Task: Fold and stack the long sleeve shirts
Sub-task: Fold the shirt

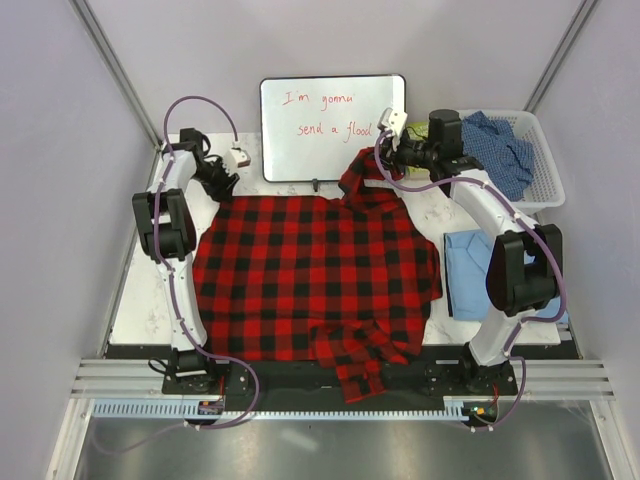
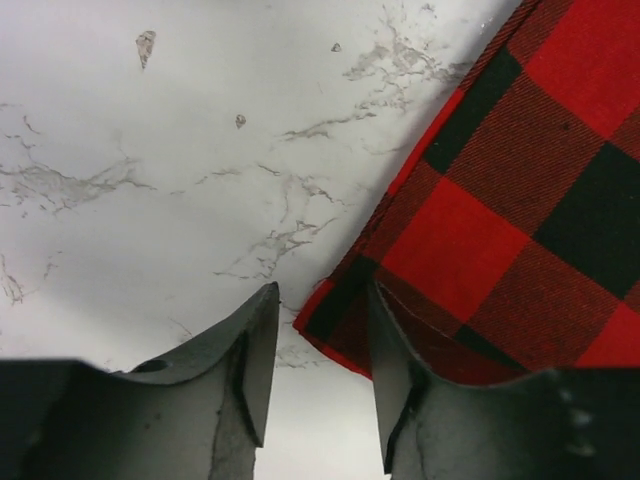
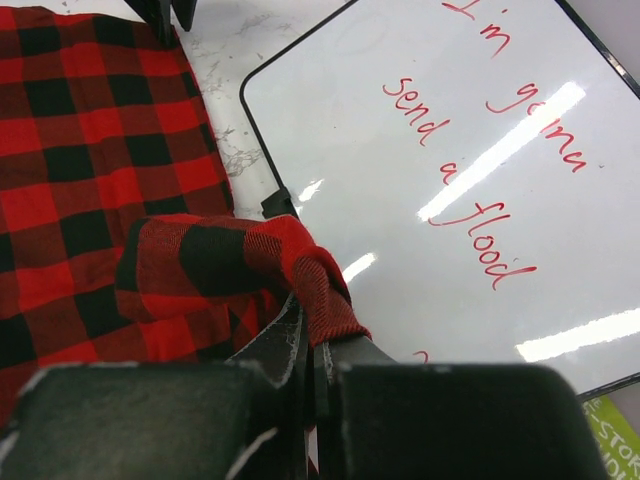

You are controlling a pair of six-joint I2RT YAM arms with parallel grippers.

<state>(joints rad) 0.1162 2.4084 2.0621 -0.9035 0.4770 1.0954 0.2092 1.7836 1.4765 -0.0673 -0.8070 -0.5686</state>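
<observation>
right gripper (image 3: 306, 325) pressed shut, pinching a raised fold of the red checked shirt (image 1: 310, 270) at 1 o'clock beside the whiteboard (image 1: 330, 125); left gripper (image 2: 322, 310) half-spread over its 10 o'clock corner, light blue shirt (image 1: 466, 272) at 3.

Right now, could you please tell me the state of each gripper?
Left gripper: open at the flannel corner, not gripping it.
Right gripper: shut on a bunched edge of the flannel.
</observation>
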